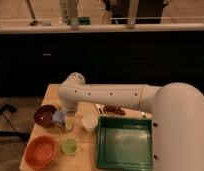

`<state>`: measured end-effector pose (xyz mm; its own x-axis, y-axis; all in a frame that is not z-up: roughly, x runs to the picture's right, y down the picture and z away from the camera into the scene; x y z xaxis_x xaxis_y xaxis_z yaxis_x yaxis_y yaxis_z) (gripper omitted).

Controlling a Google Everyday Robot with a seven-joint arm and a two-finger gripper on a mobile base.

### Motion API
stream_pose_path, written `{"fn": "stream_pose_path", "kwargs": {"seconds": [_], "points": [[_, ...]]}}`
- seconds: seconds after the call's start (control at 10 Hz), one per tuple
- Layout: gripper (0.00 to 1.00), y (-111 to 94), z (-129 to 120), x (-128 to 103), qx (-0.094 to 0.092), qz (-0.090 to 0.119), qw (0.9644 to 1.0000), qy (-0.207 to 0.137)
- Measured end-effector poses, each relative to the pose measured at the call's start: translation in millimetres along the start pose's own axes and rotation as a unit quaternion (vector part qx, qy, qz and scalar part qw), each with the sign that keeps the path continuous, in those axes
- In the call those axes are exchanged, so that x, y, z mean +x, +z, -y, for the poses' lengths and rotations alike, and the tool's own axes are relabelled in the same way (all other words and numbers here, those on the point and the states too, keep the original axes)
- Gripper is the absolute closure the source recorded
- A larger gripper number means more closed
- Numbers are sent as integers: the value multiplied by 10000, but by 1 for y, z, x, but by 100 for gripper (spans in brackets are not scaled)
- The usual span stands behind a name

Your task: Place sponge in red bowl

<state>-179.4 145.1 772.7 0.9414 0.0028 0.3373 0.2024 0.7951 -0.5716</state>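
Here we see the gripper low over the counter near its left edge, right at the sponge, which sits just beside the maroon bowl. We cannot tell whether it grips the sponge. The red bowl rests at the front-left corner, apart from the sponge.

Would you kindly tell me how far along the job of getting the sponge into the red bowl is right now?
Done: the hand is down at the sponge, which sits beside the maroon bowl. In hand: the pickup, though we cannot tell whether the sponge is gripped yet. Left: carrying it over to the red bowl near the table's front corner, which holds no sponge yet, and releasing it there.
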Motion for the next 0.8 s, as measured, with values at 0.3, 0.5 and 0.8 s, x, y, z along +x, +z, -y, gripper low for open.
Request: {"fn": "stream_pose_path", "kwargs": {"seconds": [0.3, 0.5, 0.8], "points": [[21, 7, 6, 1, -62, -28, 10000, 17], [38, 11, 8, 2, -92, -51, 9999, 17], [67, 14, 8, 2, -126, -67, 9999, -4]]}}
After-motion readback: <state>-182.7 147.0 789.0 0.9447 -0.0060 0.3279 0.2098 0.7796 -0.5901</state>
